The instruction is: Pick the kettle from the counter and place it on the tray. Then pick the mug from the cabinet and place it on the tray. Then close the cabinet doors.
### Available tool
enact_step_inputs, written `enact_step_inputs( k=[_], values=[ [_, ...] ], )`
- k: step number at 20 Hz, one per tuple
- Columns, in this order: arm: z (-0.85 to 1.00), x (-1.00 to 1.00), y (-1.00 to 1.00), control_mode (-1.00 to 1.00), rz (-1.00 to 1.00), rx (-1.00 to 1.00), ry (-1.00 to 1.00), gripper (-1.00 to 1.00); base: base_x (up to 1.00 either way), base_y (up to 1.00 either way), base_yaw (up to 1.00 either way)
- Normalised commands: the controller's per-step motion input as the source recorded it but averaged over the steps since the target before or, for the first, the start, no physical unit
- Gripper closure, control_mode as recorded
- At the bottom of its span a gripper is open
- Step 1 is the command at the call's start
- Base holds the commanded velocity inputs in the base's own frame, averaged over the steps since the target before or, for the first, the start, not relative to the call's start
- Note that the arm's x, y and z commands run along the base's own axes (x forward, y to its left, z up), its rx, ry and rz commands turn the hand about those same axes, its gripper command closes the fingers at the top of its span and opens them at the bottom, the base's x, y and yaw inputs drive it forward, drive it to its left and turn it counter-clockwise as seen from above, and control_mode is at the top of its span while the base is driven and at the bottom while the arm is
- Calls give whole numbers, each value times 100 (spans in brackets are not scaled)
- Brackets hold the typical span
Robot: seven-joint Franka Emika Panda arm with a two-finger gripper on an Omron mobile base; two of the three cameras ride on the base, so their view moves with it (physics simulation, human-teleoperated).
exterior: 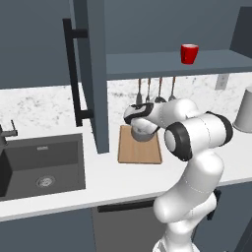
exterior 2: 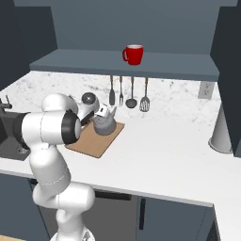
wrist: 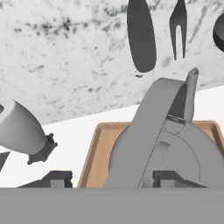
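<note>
Gripper (wrist: 105, 178) sits spread apart around the kettle (exterior 2: 104, 124) handle, not squeezing it. Kettle's on the tray (exterior 2: 89, 142). Behind hang utensils (exterior 2: 127, 94) on the backsplash; mug (exterior 2: 134, 55) up in the cabinet (exterior 2: 122, 63).

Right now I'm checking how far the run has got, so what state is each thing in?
kettle: upright on the tray, handle between the open jaws
tray: flat on the counter, carrying the kettle
mug: upright on the cabinet shelf, not yet moved
cabinet door: open
gripper: open, straddling the kettle's handle
counter: bears the tray
</note>
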Motion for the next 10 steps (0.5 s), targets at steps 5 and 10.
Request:
enact_step_inputs(
  k=[5, 10],
  values=[
    [-6, 0, -18, -100, 1, -7, 0, -100, 0, 0, 0],
    [1, 1, -13, -100, 0, -2, 0, -100, 0, 0, 0]
  ],
)
